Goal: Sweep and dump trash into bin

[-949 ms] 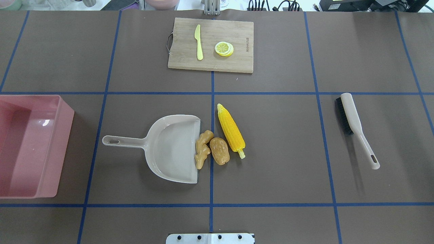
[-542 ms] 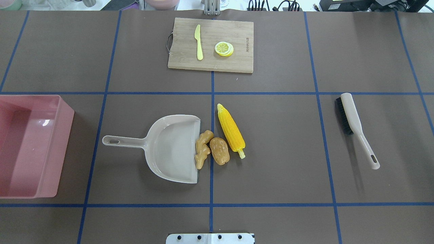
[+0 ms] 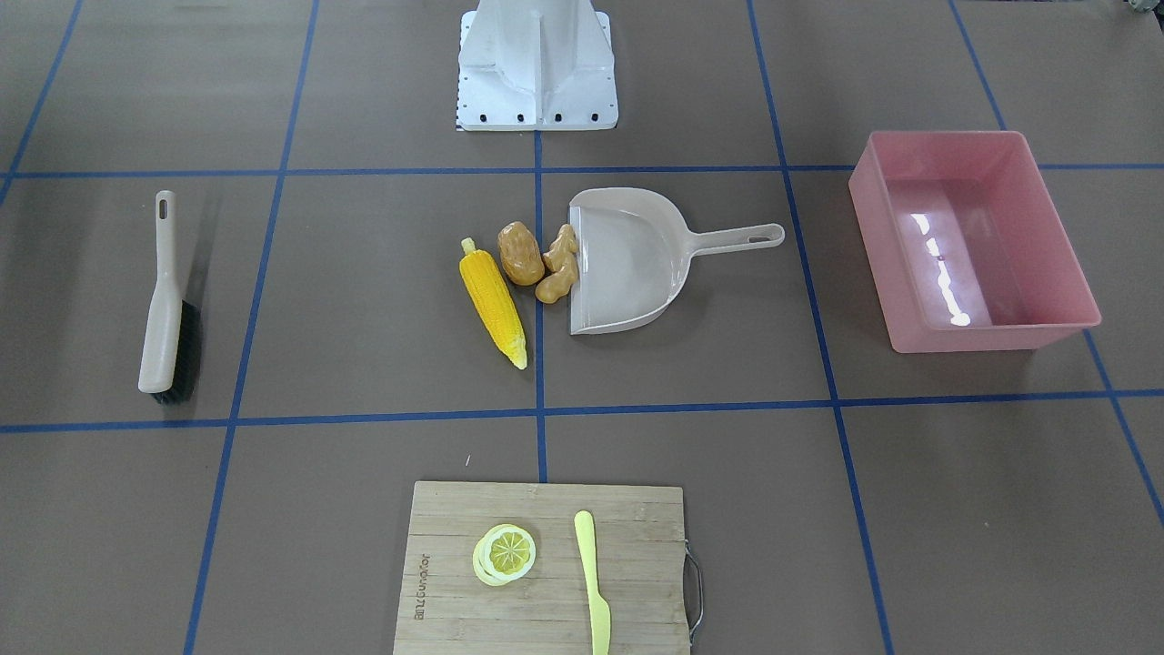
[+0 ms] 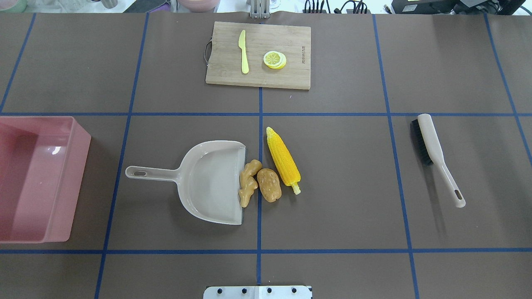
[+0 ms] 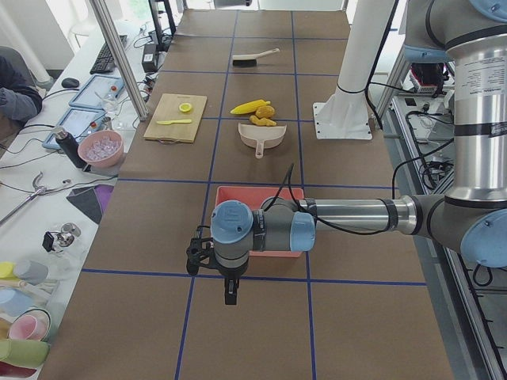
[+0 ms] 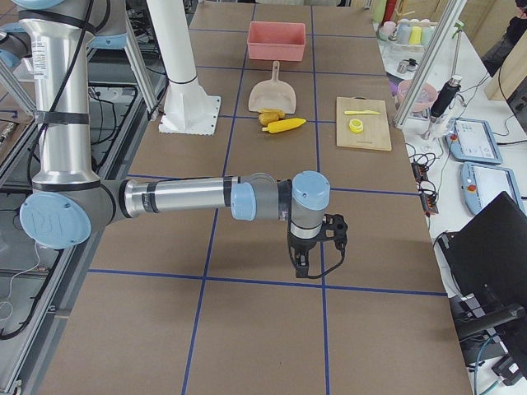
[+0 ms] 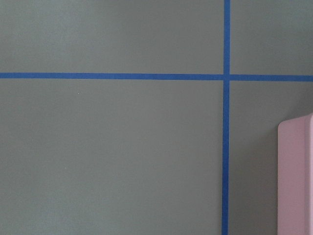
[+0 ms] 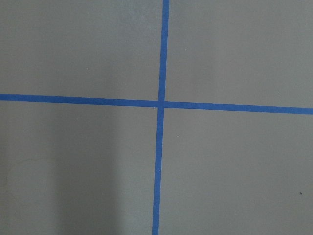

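Well, trash: corn cob (image 4: 283, 161), potato (image 4: 269, 185) and ginger root (image 4: 248, 182) lay together in the middle of the counter (image 4: 341, 187), all outside the bin (image 4: 70, 187).
Ginger root: rested against the open lip of the beige dustpan (image 4: 208, 182), touching the potato.
Corn cob: lay slanted just beside the potato, on the side away from the dustpan.
Bin: stood at the counter's end on my left, well apart from the dustpan, whose handle pointed toward it.
Left hand (image 5: 230, 294): hung pointing down above the counter, just beside the bin; whether it was spread or pressed together I could not tell.
Right hand (image 6: 301, 270): hung pointing down above the counter toward its end on my right; spread or pressed together, I could not tell.
Brush (image 4: 436, 158): lay on my right, well apart from the trash.
Cutting board (image 4: 224, 62): carried a yellow knife (image 4: 243, 52) and lemon slices (image 4: 274, 59).
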`<state>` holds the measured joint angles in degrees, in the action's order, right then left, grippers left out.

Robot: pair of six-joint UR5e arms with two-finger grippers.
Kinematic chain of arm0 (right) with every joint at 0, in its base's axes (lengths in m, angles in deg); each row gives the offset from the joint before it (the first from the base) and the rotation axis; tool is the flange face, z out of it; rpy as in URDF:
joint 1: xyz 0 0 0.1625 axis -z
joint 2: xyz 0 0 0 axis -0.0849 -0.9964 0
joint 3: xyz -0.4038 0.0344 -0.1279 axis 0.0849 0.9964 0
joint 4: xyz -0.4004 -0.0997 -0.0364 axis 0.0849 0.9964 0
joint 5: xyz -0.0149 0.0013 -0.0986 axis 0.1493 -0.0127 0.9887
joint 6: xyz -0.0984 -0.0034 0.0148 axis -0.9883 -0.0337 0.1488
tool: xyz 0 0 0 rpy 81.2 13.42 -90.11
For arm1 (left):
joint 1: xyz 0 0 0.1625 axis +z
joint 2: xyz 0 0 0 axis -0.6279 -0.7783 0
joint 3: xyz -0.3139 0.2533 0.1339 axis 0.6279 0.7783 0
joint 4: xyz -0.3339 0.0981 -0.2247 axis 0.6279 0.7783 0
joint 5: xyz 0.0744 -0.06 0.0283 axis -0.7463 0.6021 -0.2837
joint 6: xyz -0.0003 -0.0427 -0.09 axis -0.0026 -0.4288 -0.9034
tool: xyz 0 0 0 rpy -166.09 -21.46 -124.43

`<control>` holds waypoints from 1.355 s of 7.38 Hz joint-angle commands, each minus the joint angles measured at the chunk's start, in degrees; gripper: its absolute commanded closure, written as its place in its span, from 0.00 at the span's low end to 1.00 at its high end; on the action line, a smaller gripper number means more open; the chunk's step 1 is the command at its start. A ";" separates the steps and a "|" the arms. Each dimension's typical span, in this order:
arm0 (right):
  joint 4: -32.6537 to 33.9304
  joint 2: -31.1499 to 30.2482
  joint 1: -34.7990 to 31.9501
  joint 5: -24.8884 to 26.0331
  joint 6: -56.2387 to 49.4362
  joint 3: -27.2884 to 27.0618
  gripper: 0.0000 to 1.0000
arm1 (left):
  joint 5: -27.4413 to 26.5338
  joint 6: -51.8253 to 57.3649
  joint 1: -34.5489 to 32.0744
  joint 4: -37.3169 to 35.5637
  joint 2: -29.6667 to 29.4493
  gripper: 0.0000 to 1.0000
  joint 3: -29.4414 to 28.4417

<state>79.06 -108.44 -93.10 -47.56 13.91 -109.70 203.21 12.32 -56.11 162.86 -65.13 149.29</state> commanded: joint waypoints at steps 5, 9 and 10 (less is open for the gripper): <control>0.07 0.04 0.87 -0.23 0.32 -0.32 0.00 | -0.97 -0.06 17.72 7.19 -4.57 0.02 10.97; 0.07 0.39 0.87 -0.41 0.41 0.21 0.00 | -3.32 0.12 33.27 12.07 -4.92 0.02 21.27; 0.16 0.40 0.87 -1.11 0.49 0.21 0.00 | -7.08 1.25 35.83 16.63 -5.27 0.02 20.58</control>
<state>79.15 -108.14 -92.24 -48.08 14.30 -109.63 199.78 12.66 -24.28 174.53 -70.06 169.61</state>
